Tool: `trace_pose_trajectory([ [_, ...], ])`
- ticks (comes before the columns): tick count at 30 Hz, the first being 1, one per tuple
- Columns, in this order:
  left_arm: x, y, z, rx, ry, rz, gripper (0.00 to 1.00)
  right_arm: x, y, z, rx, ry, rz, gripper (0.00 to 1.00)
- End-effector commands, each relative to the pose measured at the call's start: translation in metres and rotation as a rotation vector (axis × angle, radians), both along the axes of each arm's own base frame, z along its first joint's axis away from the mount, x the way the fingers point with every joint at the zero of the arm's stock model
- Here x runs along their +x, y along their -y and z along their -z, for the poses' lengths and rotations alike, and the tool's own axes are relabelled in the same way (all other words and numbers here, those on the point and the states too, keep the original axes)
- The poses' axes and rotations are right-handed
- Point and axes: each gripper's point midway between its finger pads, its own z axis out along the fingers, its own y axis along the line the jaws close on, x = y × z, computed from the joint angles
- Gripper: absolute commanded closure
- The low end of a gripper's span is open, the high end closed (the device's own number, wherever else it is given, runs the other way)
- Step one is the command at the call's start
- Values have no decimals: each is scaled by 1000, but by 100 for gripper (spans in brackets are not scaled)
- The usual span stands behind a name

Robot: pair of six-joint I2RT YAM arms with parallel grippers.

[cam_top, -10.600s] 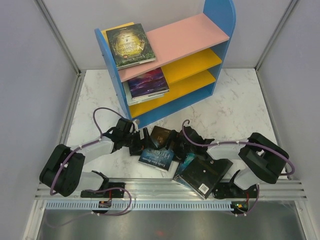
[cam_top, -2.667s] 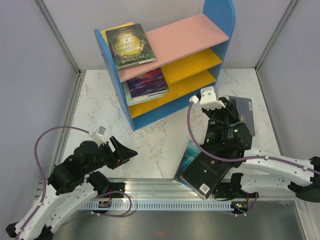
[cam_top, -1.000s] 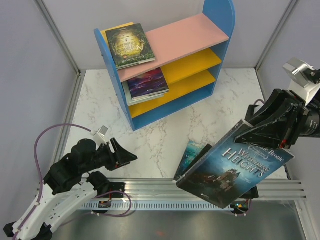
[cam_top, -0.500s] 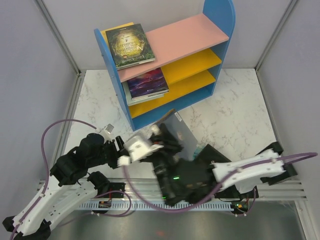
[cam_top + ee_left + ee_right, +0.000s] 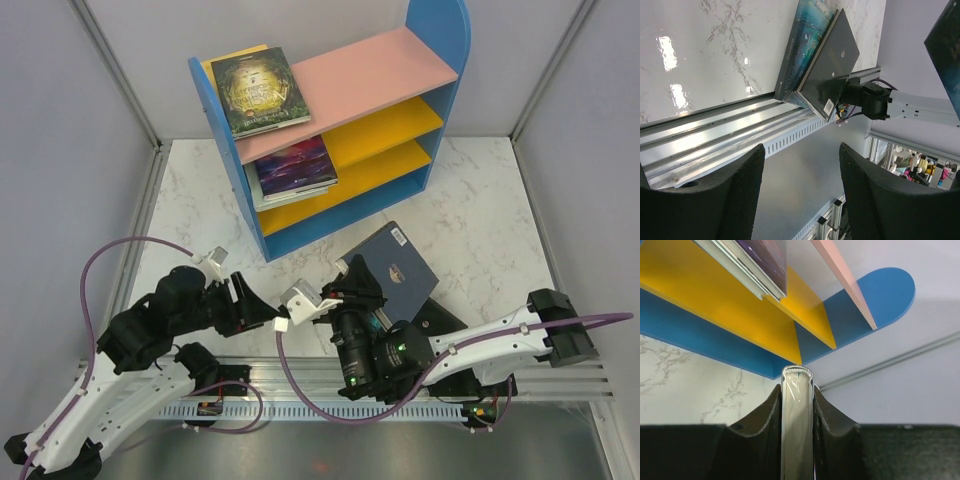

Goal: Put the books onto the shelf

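The shelf (image 5: 340, 80) stands at the back, with a dark green book (image 5: 258, 90) lying on a yellow one (image 5: 236, 52) on its pink top and a purple galaxy book (image 5: 295, 165) on a yellow board. My right gripper (image 5: 362, 287) is shut on a dark blue book (image 5: 400, 265), held tilted above the table in front of the shelf. In the right wrist view the book's edge (image 5: 796, 430) is pinched between the jaws, pointing at the shelf (image 5: 715, 305). My left gripper (image 5: 258, 312) hovers open and empty at the left. A teal book (image 5: 807, 45) and a black book (image 5: 832, 60) lie at the table's near edge.
Grey walls enclose the marble table (image 5: 200, 200) on three sides. A metal rail (image 5: 300, 385) runs along the near edge by the arm bases. The right arm's forearm (image 5: 490, 340) stretches over the black book (image 5: 440, 318).
The right arm swung in from high on the right to the middle, and the dark blue book now tilts toward the shelf's front. The left arm has risen.
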Motion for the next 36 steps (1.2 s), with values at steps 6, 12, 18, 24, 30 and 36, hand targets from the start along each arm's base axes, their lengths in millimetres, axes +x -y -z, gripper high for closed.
trace_pose_trajectory([
  [6,-3,0,-10,-36,46,18,36,-8,46,-44,471,-447,66,78],
  [12,-6,-2,-11,-61,45,1,36,-10,41,3,98,-370,76,2],
  [18,-11,-7,-16,-97,55,-19,36,-3,104,-22,547,-467,60,2],
  [24,-13,-8,-11,-116,36,-34,36,-22,105,-21,670,-540,-42,2],
  [30,-11,-5,-14,-104,28,-25,36,-30,137,10,1185,-800,-115,2],
  [36,-8,-1,-9,-110,20,-24,36,-71,130,65,1265,-1250,-374,2],
])
